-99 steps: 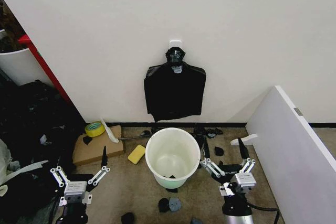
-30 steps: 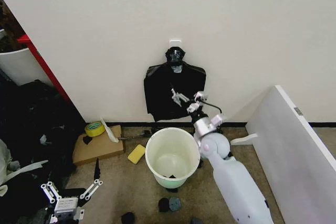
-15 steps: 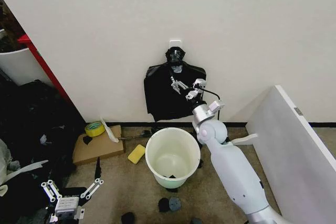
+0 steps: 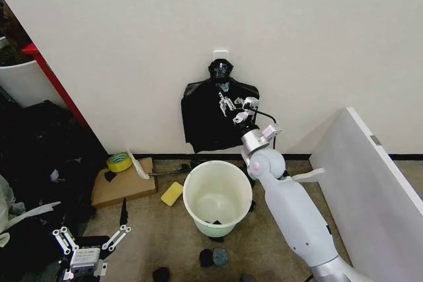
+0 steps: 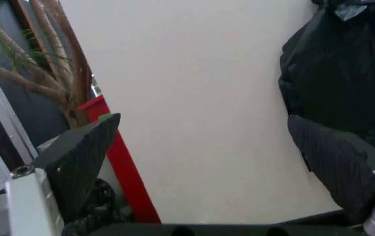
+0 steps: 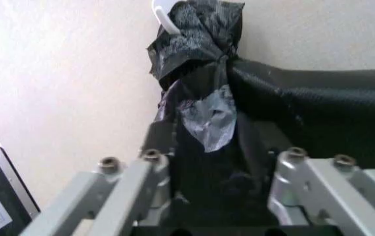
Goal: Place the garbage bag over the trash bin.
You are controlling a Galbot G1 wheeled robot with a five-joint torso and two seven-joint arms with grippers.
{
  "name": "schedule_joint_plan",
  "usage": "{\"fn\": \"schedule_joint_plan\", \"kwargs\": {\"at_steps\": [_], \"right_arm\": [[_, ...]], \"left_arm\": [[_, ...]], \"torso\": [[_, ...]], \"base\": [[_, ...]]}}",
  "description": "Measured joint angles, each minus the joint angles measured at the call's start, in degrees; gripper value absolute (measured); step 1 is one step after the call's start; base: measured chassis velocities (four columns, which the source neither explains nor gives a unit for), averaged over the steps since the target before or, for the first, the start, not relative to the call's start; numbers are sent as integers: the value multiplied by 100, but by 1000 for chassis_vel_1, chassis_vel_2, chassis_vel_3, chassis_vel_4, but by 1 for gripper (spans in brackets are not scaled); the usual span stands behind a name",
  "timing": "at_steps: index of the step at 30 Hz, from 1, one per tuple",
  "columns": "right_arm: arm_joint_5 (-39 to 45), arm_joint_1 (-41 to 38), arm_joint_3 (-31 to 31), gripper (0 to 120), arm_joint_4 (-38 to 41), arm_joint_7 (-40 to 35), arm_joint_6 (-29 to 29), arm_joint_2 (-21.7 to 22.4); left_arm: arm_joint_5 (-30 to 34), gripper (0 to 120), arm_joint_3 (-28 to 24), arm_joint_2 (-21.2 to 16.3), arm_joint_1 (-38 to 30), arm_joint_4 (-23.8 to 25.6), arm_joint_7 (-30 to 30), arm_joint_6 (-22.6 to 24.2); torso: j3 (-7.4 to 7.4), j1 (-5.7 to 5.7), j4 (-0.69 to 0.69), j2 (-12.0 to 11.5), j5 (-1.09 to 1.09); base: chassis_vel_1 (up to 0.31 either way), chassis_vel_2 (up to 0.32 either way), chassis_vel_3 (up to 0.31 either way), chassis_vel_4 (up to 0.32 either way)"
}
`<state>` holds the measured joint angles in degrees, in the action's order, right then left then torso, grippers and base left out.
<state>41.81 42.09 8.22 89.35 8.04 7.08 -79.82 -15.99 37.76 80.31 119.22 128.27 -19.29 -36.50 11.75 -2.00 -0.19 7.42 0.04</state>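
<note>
The round white trash bin [image 4: 217, 197] stands on the floor below the wall. A flat bundle of black bags [image 4: 218, 120] hangs from a white wall hook [image 4: 221, 53]; a single garbage bag is hidden within it. My right gripper [image 4: 231, 105] is raised against the bundle's upper part, closing. In the right wrist view its fingers [image 6: 134, 182] are to either side of the bundle's bunched top [image 6: 197, 34]. My left gripper [image 4: 86, 239] waits low at the left, open, with nothing between its pads [image 5: 89, 162].
A cardboard box [image 4: 122, 181], yellow tape roll [image 4: 119, 162] and yellow sponge [image 4: 172, 194] lie left of the bin. Black scraps [image 4: 213, 255] lie in front of it. A white board [image 4: 377, 189] leans at the right. A dark pile [image 4: 39, 156] and a red-edged tub [image 4: 23, 80] stand at the left.
My right arm reached out from beside the bin to the hanging bundle and edged closer to its top. The left gripper sank lower.
</note>
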Motion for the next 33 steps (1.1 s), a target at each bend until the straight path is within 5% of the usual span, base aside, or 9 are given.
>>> {"fn": "schedule_joint_plan", "kwargs": {"at_steps": [9, 17, 33], "right_arm": [[36, -35, -41, 0, -1, 34, 87, -1], [-81, 157, -44, 0, 161, 66, 129, 56], [-1262, 2032, 62, 0, 1316, 427, 491, 521]], "left_arm": [[11, 100, 41, 24, 44, -16, -36, -50], [-4, 100, 9, 64, 51, -2, -36, -44], [-47, 100, -249, 101, -179, -165, -13, -3]], "torso": [[0, 0, 0, 0, 0], [0, 0, 1, 0, 0], [-1, 0, 0, 0, -1]], "base": [[0, 0, 0, 0], [0, 0, 0, 0], [0, 0, 0, 0]]}}
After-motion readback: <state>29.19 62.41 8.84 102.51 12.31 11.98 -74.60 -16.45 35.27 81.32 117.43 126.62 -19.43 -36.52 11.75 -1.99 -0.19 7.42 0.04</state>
